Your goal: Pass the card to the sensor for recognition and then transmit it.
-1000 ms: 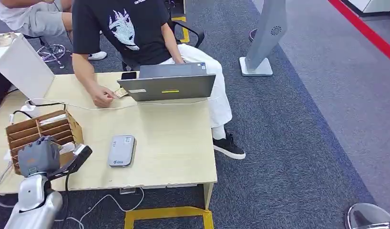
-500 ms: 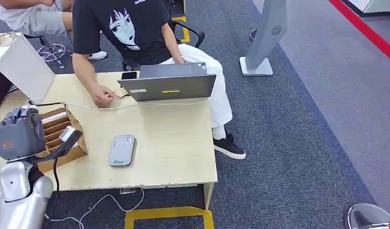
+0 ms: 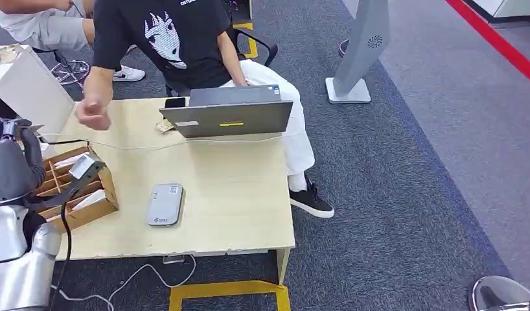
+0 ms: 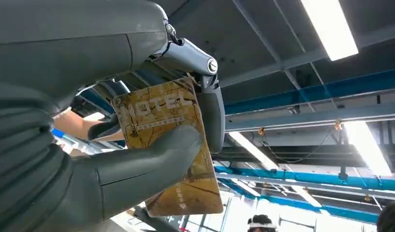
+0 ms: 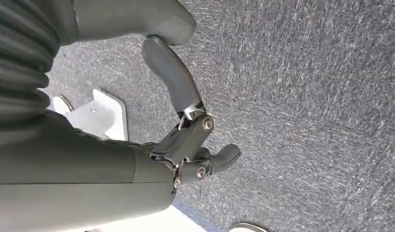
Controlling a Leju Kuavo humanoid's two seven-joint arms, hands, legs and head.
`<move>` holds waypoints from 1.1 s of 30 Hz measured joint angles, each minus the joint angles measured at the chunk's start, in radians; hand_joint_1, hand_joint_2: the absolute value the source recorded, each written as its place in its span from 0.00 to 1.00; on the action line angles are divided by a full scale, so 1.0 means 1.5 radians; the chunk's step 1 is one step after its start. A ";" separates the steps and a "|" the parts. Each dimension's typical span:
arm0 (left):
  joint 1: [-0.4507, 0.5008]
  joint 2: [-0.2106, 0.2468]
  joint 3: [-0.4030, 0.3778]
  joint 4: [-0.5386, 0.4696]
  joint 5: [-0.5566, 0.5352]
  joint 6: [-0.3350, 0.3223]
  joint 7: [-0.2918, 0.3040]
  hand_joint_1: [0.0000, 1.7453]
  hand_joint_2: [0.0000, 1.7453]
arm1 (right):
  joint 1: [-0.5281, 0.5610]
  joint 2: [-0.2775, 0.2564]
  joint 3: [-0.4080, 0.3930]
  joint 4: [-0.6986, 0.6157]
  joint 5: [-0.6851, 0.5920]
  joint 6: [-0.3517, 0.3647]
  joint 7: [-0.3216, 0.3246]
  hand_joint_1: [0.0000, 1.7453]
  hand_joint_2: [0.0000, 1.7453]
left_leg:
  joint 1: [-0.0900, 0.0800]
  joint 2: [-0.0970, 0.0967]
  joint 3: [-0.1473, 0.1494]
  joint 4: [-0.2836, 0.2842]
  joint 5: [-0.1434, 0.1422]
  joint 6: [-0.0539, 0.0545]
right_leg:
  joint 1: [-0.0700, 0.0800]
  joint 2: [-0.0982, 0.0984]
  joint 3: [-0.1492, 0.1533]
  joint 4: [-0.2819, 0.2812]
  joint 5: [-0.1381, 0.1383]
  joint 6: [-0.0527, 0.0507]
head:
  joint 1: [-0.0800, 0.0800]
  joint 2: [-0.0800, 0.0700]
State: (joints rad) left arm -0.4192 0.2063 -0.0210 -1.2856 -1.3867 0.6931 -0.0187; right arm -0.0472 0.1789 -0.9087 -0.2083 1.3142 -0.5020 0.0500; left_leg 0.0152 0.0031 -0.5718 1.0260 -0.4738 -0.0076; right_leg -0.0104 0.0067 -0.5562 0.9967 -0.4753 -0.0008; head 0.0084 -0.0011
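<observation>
Beside the wooden organiser [image 3: 78,188], at the desk's [image 3: 236,194] near-left corner: card lifted clear, step in hand is carrying it to the seated person.
Card: gold hotel key card [image 4: 169,145], pinched between thumb and fingers of the left hand [image 4: 89,140]; the printed face looks toward the wrist camera, and the lower part hangs free below the thumb.
Left hand: closed on the card, raised on the near-left side of the organiser, palm turned upward judging by the ceiling lights behind it in the wrist view; from above it shows at [image 3: 13,165].
Reader: grey sensor pad [image 3: 165,204], flat on the desk just to the organiser's right, nothing on it.
Right hand: [image 5: 186,135] holds nothing, fingers loosely curled, hanging over carpet well away from the organiser.
Person: [image 3: 178,39] seated beyond the organiser behind a laptop [image 3: 227,116], one fist [image 3: 92,116] raised over the desk's far-left part.
Recommendation: hold the card out to the person's raised hand and let go once they grip it.
Risk: the grip covers only part of the card; a quick swing could let it pivot.
</observation>
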 joint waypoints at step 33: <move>-0.054 -0.025 -0.114 -0.054 -0.088 0.001 0.018 0.00 1.00 | -0.007 0.001 -0.007 0.000 0.022 -0.003 -0.001 0.00 1.00 | -0.001 0.000 -0.003 0.000 0.000 0.001 | 0.000 0.000 -0.002 -0.001 0.000 0.000 | 0.001 0.000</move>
State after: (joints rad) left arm -0.5008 0.1686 -0.1919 -1.3662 -1.5183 0.6939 0.0088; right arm -0.0579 0.1797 -0.9186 -0.2079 1.3470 -0.5058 0.0481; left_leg 0.0142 0.0032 -0.5765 1.0265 -0.4740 -0.0066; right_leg -0.0111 0.0070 -0.5598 0.9957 -0.4747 -0.0006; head 0.0092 -0.0011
